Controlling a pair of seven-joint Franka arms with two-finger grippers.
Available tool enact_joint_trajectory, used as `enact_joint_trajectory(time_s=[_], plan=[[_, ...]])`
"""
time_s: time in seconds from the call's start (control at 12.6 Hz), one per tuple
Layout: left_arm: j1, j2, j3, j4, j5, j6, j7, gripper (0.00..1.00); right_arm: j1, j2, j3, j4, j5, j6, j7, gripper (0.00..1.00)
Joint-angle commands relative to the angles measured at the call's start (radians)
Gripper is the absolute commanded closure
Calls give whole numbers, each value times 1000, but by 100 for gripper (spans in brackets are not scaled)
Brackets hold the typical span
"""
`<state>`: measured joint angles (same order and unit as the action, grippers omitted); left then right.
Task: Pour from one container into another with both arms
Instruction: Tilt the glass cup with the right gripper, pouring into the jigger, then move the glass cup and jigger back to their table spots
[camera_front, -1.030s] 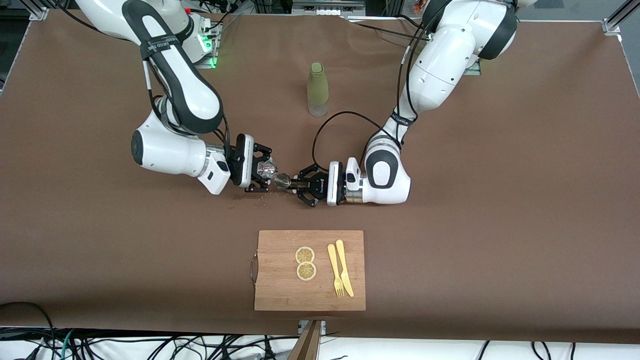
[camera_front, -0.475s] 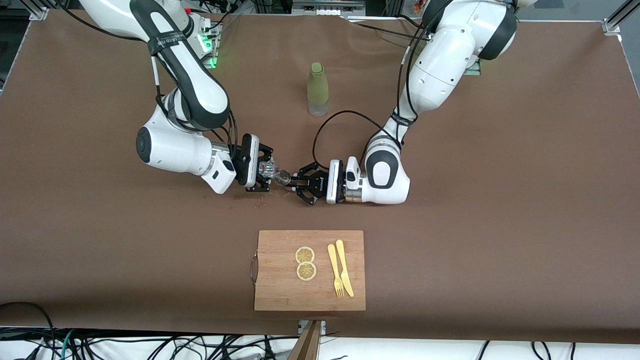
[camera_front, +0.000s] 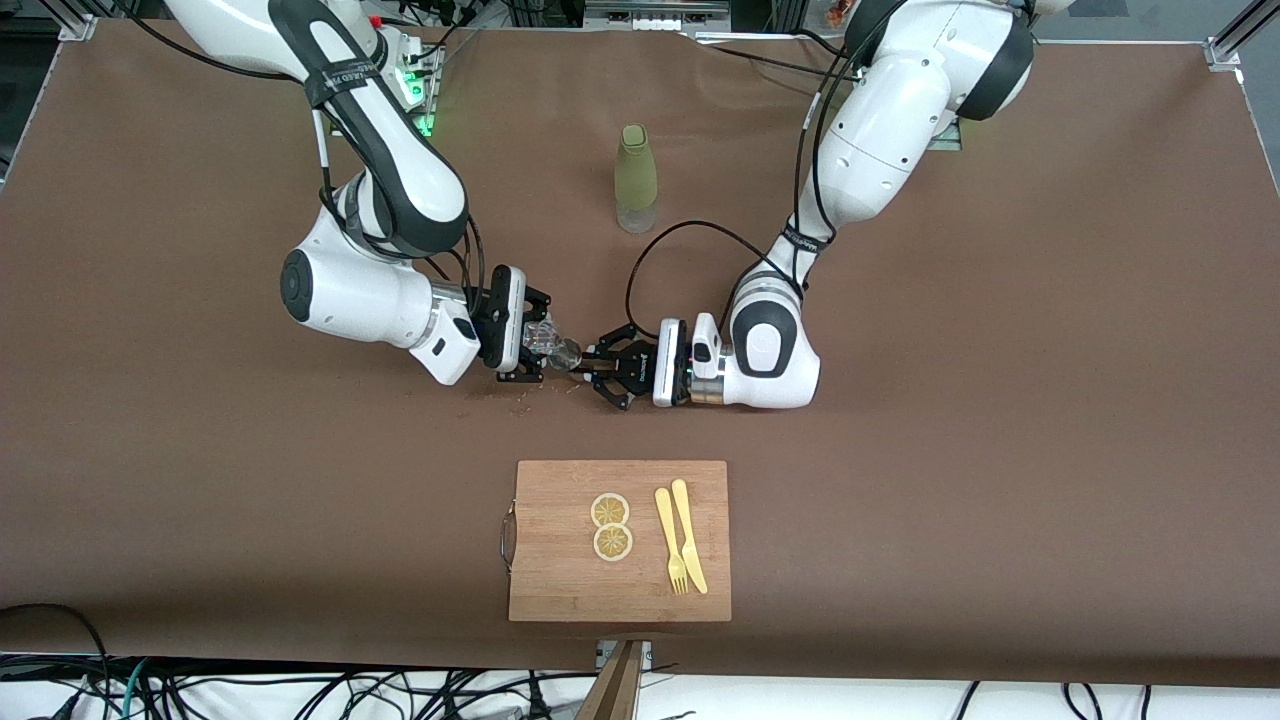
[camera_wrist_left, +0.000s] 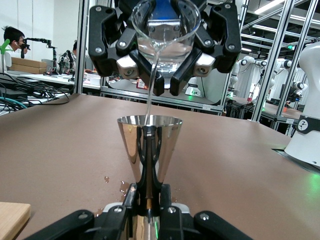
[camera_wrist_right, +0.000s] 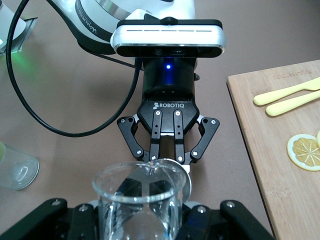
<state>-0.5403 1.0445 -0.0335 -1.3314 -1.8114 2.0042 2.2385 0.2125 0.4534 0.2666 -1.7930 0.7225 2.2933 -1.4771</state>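
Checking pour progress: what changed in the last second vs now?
The right gripper, shut on the glass beaker, has stayed almost in place above the metal jigger held by the left gripper; a thin stream runs into the jigger. The left gripper moved only slightly. Bottle, cutting board, lemon slices, fork and knife unchanged.

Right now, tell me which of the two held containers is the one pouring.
The glass beaker in the right tool: it is tipped, with a thin stream falling from it. The steel cup in the left tool stands upright below, receiving.
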Motion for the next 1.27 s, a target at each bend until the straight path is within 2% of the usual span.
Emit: enact_joint_trajectory(time_s=[0.0,0.4,0.63,0.87,0.95,1.19], plan=[[2,-1,-2,-5,-31,1,62,100,-15,-9,11,-18,38,6,-6,92],[3,-3,3,-5,-29,-1,64,100,-37,-15,11,-23,205,-5,-141,92],[16,-17,3,-11,-28,-2,66,100,-67,-30,9,-25,319,-60,-242,93],[51,-40,3,-55,-25,-37,99,100,-123,-41,0,-28,348,-158,-328,93],[72,-58,3,-84,-5,-65,114,100,-142,-42,-12,-32,366,-198,-369,93],[170,-125,6,-178,84,-129,145,100,-188,-29,-108,-34,417,-386,-509,93]])
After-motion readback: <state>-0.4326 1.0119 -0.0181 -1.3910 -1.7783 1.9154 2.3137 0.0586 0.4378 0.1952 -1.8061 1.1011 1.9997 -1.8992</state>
